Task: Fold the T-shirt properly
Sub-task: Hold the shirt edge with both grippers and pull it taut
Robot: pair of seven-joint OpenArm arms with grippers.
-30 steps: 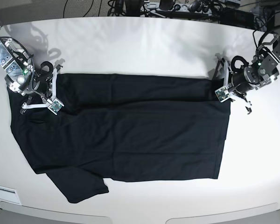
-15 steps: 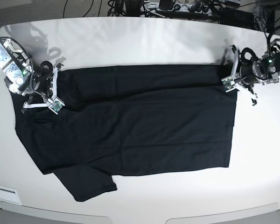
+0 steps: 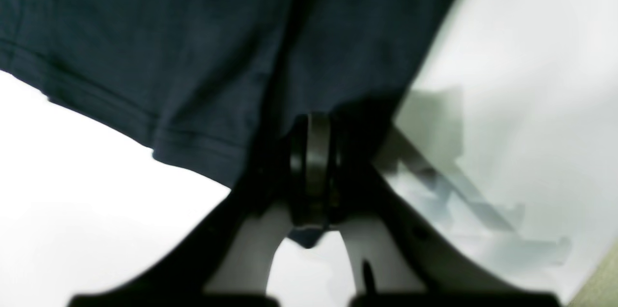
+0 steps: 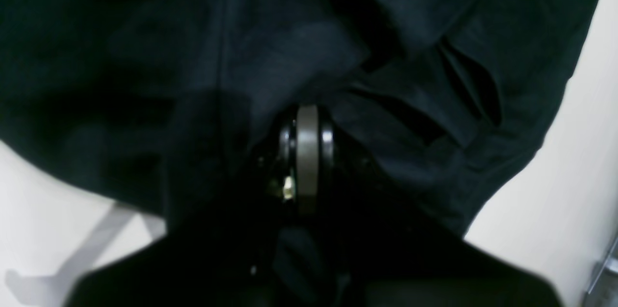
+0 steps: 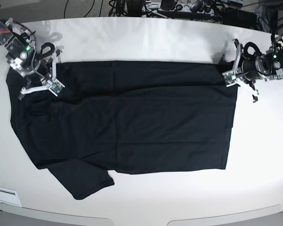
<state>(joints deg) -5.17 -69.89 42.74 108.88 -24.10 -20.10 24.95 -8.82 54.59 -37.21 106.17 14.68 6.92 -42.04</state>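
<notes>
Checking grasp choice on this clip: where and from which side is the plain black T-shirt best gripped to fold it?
Best at the far long edge of the plain black soft-fabric T-shirt, one corner each, coming in from the outer ends. It lies flat and wide, so two spread grips keep it taut. The left claw and right claw are shut on it there.

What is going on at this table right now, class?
A two-armed robot is handling a plain black short-sleeved fabric T-shirt spread nearly flat on a white table. The left gripper is pinched shut on the shirt's far corner at one end, and the right gripper is shut on the far edge at the other end. One sleeve sticks out at the near edge.
</notes>
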